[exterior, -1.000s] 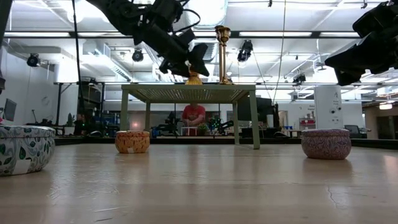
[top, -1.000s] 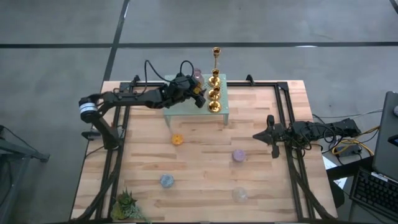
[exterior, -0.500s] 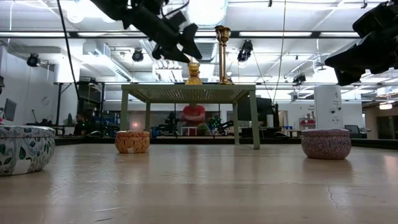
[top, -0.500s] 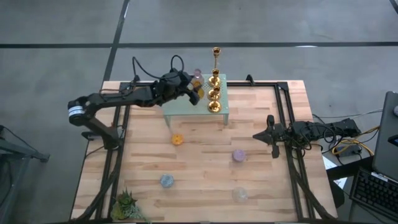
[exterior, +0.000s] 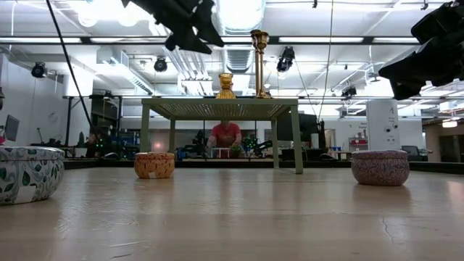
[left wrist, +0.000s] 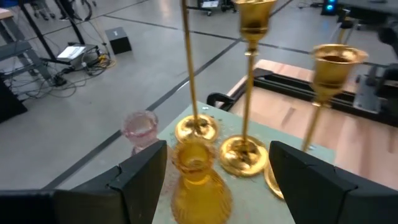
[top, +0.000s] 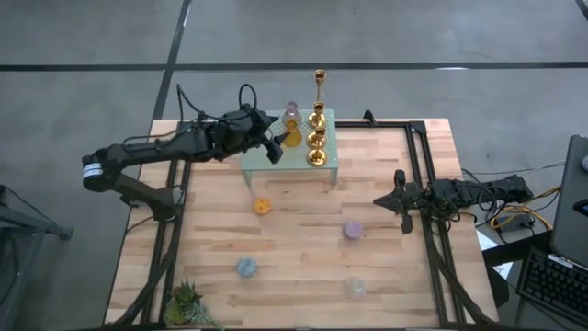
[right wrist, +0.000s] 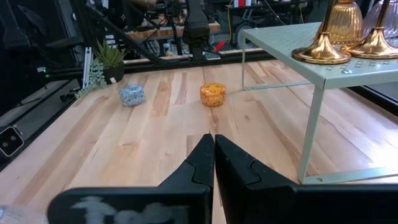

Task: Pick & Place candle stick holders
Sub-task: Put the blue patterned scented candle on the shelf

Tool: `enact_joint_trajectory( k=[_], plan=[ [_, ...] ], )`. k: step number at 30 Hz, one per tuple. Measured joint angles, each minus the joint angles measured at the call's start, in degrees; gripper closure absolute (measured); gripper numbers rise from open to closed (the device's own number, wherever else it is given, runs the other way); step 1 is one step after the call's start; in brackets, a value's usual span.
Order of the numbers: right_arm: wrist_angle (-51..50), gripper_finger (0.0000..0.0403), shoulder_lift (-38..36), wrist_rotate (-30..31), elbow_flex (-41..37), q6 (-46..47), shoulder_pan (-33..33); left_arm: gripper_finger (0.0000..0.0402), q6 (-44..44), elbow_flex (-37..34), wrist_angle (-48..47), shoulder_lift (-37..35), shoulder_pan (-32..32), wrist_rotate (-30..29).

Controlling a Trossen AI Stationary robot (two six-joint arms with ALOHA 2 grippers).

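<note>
An amber glass holder (top: 291,139) stands upright on its base on the mint-green perforated stand (top: 276,164), beside three gold candlesticks (top: 317,136) and a pink glass holder (top: 292,108). My left gripper (top: 273,147) is open, just left of the amber holder and above it (exterior: 196,32). In the left wrist view its fingers (left wrist: 143,180) stand on either side of the amber holder (left wrist: 196,180) without touching it. My right gripper (top: 401,202) is shut and empty at the table's right side.
Squat holders stand on the wooden table: orange (top: 262,206), purple (top: 352,229), blue (top: 246,267) and clear (top: 355,288). A spiky green plant (top: 188,302) is at the near left corner. Black rails run along the table's sides. A person (exterior: 226,135) is in the room behind.
My left gripper has drawn back from the amber holder toward the table's left edge and risen. The amber holder stays upright on the stand.
</note>
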Motion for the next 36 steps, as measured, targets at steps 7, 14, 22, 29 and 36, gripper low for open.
enact_joint_trajectory(
  k=[7,14,22,29,36],
  plan=[
    [0.0,0.0394,0.0,-0.01,0.0,0.0,0.0,0.0116,-0.36,-0.02,-4.86,-2.88,-4.19,-0.04],
    [0.0,0.0394,0.0,-0.01,0.0,0.0,-0.01,0.0116,-1.18,-0.03,-8.4,-4.26,-8.66,-0.03],
    [0.0,0.0394,0.0,0.0,0.02,0.0,-0.01,0.0116,-2.74,-3.13,-10.02,-6.98,-13.56,-0.39],
    [0.0,0.0394,0.0,0.0,0.0,0.0,-0.01,0.0116,-3.73,-10.03,-10.02,-11.85,-17.53,-0.61],
    [0.0,0.0394,0.0,-0.01,0.01,0.0,0.0,0.0116,-0.78,-16.38,-13.09,-19.03,-22.61,-2.95]
  ],
)
